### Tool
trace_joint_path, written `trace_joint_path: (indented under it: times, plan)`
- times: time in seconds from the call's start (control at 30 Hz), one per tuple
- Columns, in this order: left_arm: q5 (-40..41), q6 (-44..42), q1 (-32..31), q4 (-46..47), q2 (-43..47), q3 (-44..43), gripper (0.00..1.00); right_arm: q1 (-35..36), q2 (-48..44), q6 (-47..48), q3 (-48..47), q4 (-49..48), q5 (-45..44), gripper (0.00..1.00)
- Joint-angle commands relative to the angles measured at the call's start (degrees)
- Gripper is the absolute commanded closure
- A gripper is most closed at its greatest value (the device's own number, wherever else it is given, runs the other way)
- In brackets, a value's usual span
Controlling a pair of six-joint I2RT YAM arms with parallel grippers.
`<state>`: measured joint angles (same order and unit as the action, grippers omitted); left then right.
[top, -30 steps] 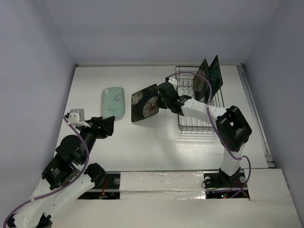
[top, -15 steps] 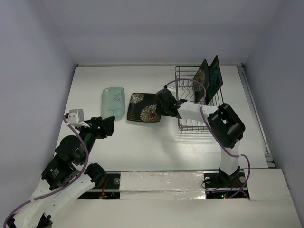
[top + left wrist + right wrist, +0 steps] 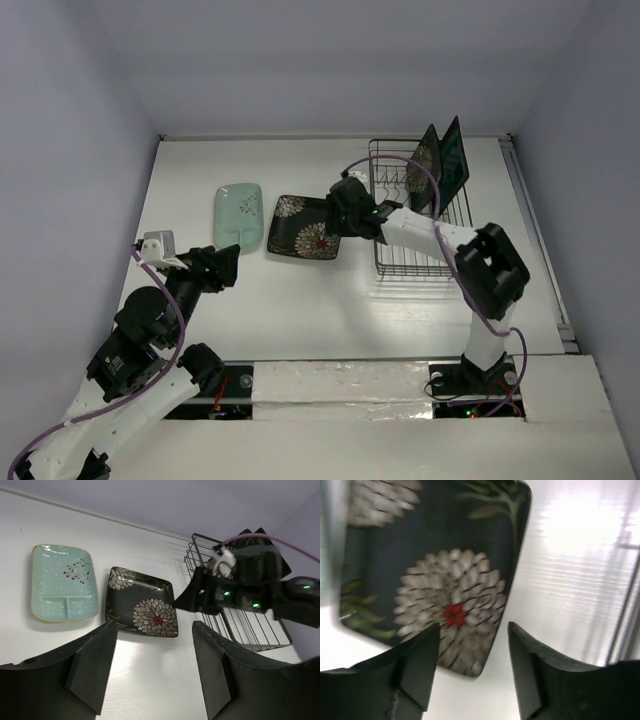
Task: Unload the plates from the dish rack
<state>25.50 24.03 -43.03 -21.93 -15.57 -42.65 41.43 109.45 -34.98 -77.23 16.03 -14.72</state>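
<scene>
- On the right arm: folded at the elbow by the near right corner of the dish rack (image 3: pixel 410 262), forearm crossing the rack toward its left edge.
- On the right claw (image 3: pixel 345 210): spread wide, gripping nothing, hovering just left of the rack, over the right part of the black flower plate (image 3: pixel 303 227).
- On the left arm: drawn back well left of the rack, near the front edge, wrist aimed toward the plates.
- On the left claw (image 3: pixel 226 265): parted and empty, touching nothing.
- Flat on the white surface (image 3: pixel 300 300), left of the rack: the flower plate, then the mint-green plate (image 3: pixel 239 216) further left, close but apart.
- Upright in the rack's far right corner: a teal-centred plate (image 3: pixel 456 152), with another dark plate (image 3: pixel 428 168) just beside it.
- Around the surface: pale lilac-grey walls (image 3: pixel 80 150).
</scene>
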Motion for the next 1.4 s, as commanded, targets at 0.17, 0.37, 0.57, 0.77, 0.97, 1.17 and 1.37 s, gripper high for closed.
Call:
trace_joint_path:
  times: [0.17,0.37,0.57,0.77,0.97,1.17,1.37]
  plan:
    - [-0.01,-0.3,0.13,1.89,-0.25,0.73,0.73,-4.06,-20.76,12.83,-7.75,7.95,-3.9,1.0]
    - [-0.53,-0.83,0.13,1.89,-1.92,0.47,0.97,-17.95,-19.9,19.07,-18.9,21.83,-10.91,0.97]
    - [-0.53,-1.0,0.13,1.81,-3.06,0.38,0.74,-24.98,-11.56,23.55,-30.07,32.83,-16.73,0.36]
    - [-0.71,-1.09,0.13,1.98,-2.97,0.55,0.59,-27.46,-2.94,26.45,-36.74,35.55,-14.02,0.33]
    - [-0.45,-0.92,0.13,1.89,-2.88,0.55,0.57,-28.6,2.61,28.21,-38.7,35.74,-15.86,0.57]
    - [-0.89,-1.0,0.13,1.98,-3.24,0.55,0.56,-28.6,1.91,31.02,-37.47,34.16,-18.58,0.89]
    - [-0.89,-0.92,0.13,2.07,-2.8,0.64,0.55,-27.37,-2.57,34.28,-36.76,31.43,-20.6,1.0]
